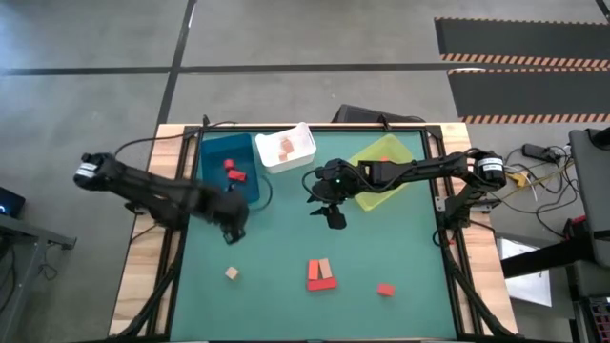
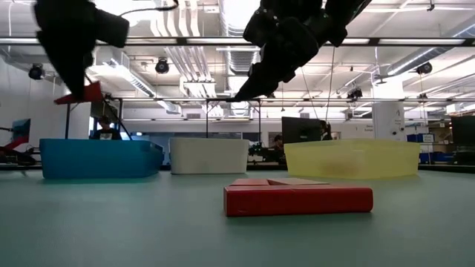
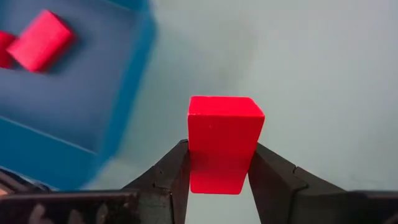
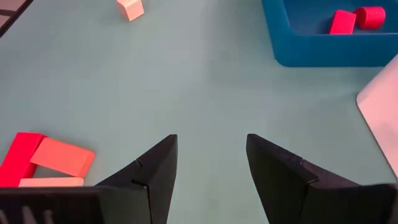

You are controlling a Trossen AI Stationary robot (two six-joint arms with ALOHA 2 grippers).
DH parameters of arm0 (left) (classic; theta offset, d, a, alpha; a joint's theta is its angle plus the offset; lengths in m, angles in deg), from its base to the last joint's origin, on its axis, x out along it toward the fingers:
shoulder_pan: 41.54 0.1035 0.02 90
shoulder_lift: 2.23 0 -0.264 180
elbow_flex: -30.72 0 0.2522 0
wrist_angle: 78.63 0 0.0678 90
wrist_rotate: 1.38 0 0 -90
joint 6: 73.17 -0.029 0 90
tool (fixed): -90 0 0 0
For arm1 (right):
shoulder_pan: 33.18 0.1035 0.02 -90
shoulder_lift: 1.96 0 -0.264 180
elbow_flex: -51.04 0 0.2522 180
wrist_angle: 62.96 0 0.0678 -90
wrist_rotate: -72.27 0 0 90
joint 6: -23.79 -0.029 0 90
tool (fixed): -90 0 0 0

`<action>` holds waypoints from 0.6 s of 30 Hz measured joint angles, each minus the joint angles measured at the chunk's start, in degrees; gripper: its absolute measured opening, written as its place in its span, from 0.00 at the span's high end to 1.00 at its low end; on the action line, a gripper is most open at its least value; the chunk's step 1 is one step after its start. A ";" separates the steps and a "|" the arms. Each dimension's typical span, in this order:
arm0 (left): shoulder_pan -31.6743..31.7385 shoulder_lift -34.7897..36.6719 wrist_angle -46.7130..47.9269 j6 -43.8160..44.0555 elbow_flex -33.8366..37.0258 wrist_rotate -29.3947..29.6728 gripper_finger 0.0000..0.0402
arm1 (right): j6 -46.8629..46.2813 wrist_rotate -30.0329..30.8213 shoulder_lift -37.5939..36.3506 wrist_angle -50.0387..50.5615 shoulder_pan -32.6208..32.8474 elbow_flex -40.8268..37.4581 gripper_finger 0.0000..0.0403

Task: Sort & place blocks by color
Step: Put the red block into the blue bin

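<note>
My left gripper (image 1: 234, 227) hovers above the table just near of the blue bin (image 1: 215, 152) and is shut on a red block (image 3: 224, 127), which also shows in the low view (image 2: 87, 93). Two more red blocks (image 1: 233, 171) lie in the blue bin. My right gripper (image 4: 210, 163) is open and empty over the table's middle (image 1: 334, 215). On the mat rest a tan cube (image 1: 232, 273), a cluster of red, orange and tan bars (image 1: 321, 275) and a red-orange block (image 1: 385, 289). Tan blocks (image 1: 285, 146) sit in the white bin. My left gripper pinches the red block by two opposite side faces, at its end toward the wrist (image 3: 214, 177), between the two fingers (image 3: 171, 174). The fingers point down from above. The block is lifted clear of the table and sticks out beyond the fingertips.
The white bin (image 1: 303, 136) stands at the far edge beside the blue one. The yellow-green bin (image 1: 376, 176) lies at the far right, under my right arm. Bare green mat stretches between the bins and the loose blocks near the front.
</note>
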 joint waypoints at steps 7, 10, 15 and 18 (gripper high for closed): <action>18.47 1.56 -0.23 -14.80 1.14 0.05 0.71 | -0.55 -0.01 0.00 0.62 0.04 -0.07 0.55; 26.67 0.43 -0.35 -20.56 1.84 0.46 0.71 | -0.96 -0.04 -0.02 0.60 0.04 -0.28 0.55; 37.59 -2.97 -3.24 -28.68 2.87 1.75 0.71 | -1.66 -0.04 -0.02 0.65 0.04 -0.62 0.55; 42.40 -5.74 -4.97 -32.48 3.06 1.94 0.71 | -2.00 -0.04 -0.02 0.65 0.04 -0.80 0.55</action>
